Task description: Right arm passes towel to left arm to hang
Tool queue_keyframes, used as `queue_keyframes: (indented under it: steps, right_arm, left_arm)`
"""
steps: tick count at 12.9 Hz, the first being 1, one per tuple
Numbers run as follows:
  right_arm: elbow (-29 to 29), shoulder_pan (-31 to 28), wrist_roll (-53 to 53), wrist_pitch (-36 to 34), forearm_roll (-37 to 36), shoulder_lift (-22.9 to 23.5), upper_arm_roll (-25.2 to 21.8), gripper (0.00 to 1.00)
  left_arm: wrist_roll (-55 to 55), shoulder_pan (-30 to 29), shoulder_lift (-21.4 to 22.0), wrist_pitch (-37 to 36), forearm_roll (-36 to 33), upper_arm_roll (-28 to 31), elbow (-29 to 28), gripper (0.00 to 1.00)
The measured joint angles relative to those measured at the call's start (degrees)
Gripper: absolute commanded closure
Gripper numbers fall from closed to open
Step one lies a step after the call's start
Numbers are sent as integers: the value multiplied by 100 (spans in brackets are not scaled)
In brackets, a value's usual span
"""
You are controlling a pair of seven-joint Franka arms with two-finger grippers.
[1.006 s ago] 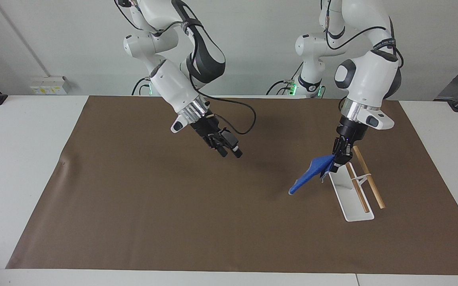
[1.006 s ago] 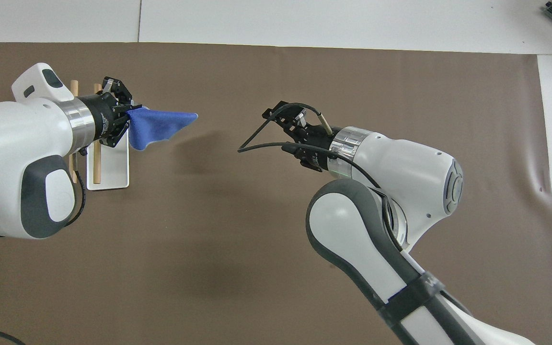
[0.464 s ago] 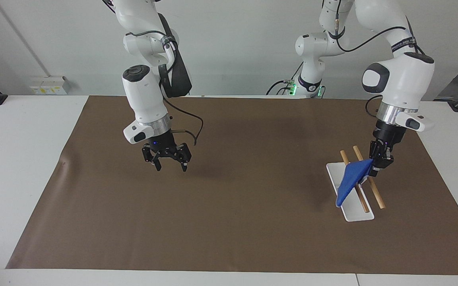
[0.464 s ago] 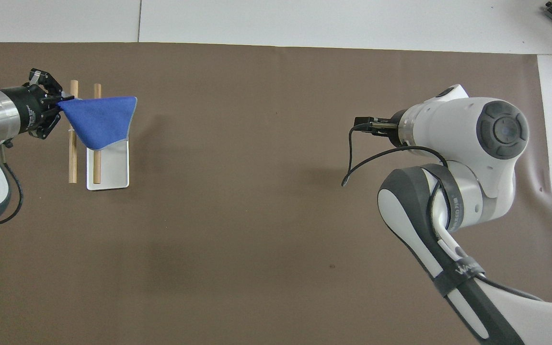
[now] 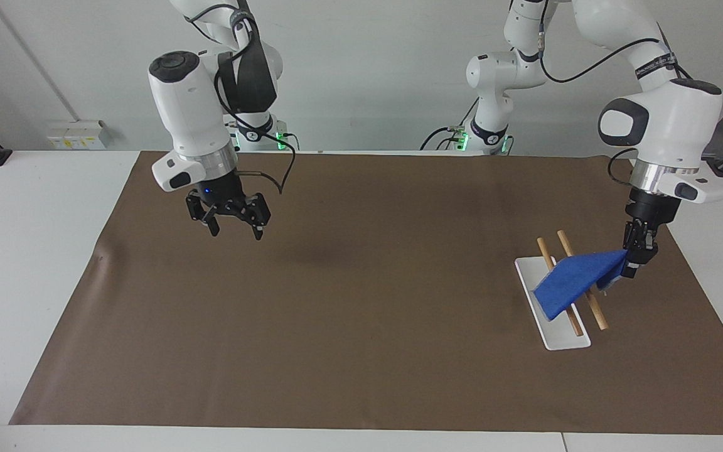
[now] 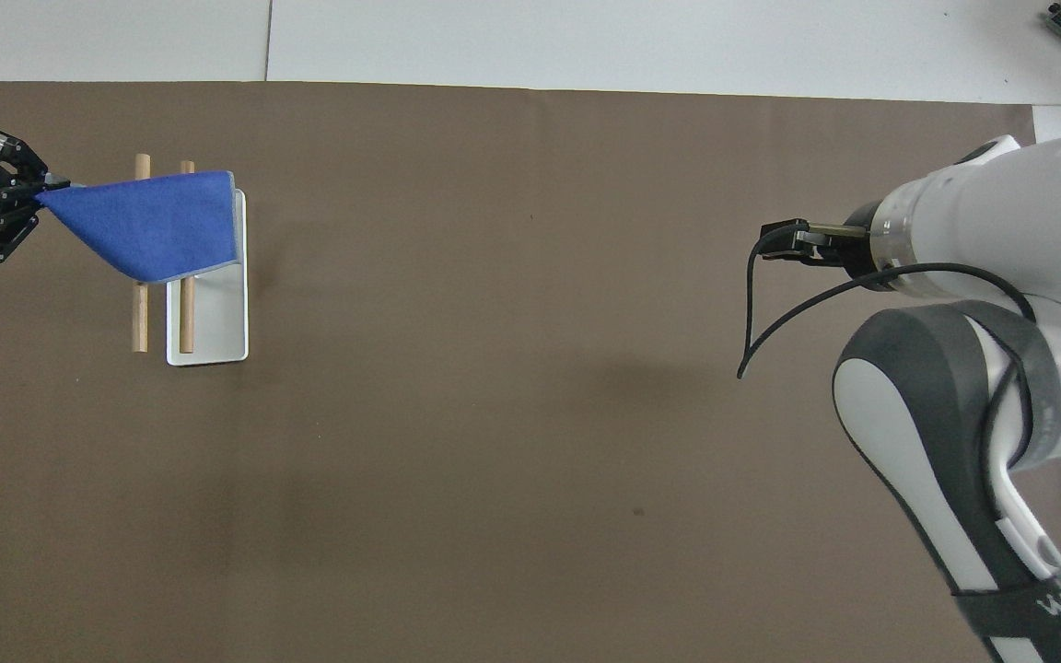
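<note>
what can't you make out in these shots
- Overhead view: most of the left arm is cut off by the frame edge; only the left gripper shows.
- Both views: the towel covers the middle of the two wooden rods, hiding whether it rests on them.

I see my left gripper (image 6: 29, 195) pinching the blue towel (image 6: 148, 226), draped across the rack's 2 wooden rods (image 6: 140, 318).

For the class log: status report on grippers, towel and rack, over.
Left gripper shut on towel corner, towel draped across both rack dowels. Right gripper open, empty, moving away over mat. Nothing in the way.
</note>
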State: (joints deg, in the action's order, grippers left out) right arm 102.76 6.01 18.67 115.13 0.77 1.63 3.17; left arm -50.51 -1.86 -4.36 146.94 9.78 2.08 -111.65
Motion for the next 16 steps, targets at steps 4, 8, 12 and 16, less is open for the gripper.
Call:
queue_keyframes:
  steps: [4, 8, 12, 16]
  right_arm:
    - [-364, -15, 0, -867, 0, -266, -59, 0]
    - [-1007, -19, -562, -1805, 0, -273, -604, 0]
    - [-1257, -39, -1155, -2330, -1, -273, -1093, 0]
    - [-1240, -155, -1305, -2518, -3, -272, -1176, 0]
  left_arm:
    - [93, 0, -169, 15, -457, 88, 45, 100]
    - [243, 0, -350, 168, -460, 116, 46, 100]
    - [264, -2, -406, 261, -461, 121, 33, 81]
    - [281, -20, -427, 311, -461, 165, 29, 13]
